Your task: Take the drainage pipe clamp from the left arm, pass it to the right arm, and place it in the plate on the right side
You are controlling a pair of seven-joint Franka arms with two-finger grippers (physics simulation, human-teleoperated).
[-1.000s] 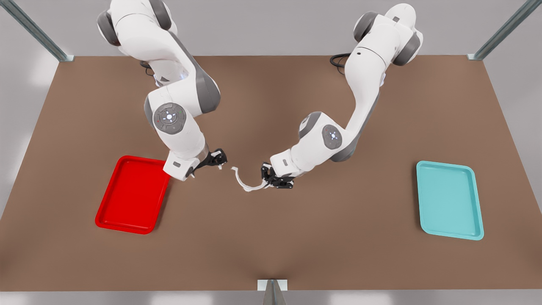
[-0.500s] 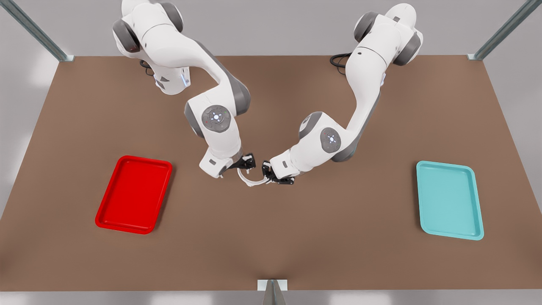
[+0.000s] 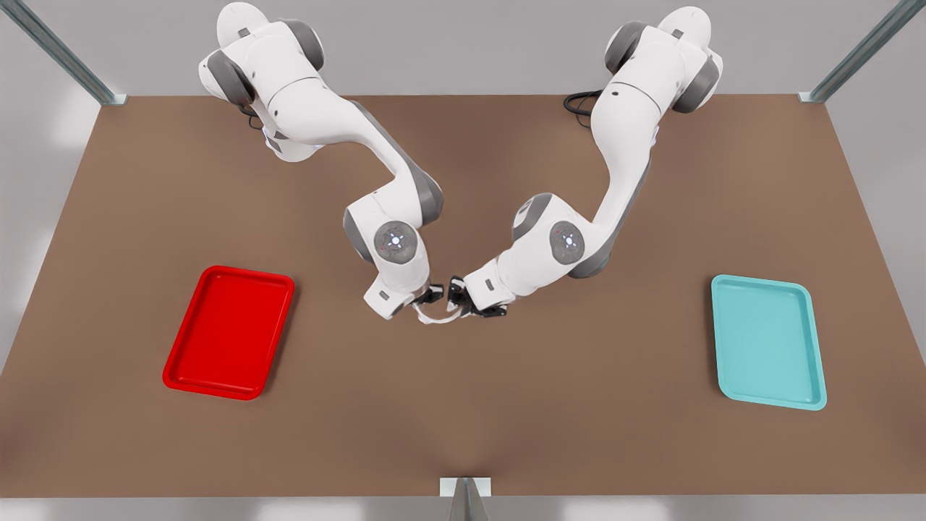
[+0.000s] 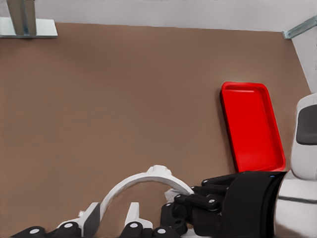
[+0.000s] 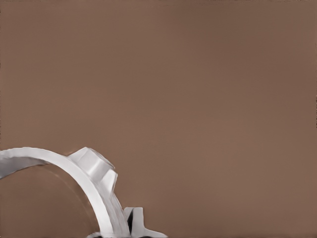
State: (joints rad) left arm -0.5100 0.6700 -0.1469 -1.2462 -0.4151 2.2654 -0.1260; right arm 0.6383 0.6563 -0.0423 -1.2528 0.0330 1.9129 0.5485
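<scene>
Spanning the small gap between the two tools, the drainage pipe clamp [image 3: 436, 315] is held above the table [image 3: 463, 405]. One end is pinched by the left gripper [image 3: 457, 295], seen at the front view's right; its pale fingers [image 4: 91, 218] are narrowed on the strap. At the other end the right gripper [image 3: 428, 295] is set; its grip cannot be told. The plate [image 3: 228, 333] lies well apart beyond the right gripper, the teal tray [image 3: 768, 341] beyond the left.

The brown surface [image 3: 463, 405] is carrying two shallow trays: the red plate [image 3: 229, 332] is lying toward the front view's left, and a teal tray [image 3: 768, 341] is lying well apart toward its right.
</scene>
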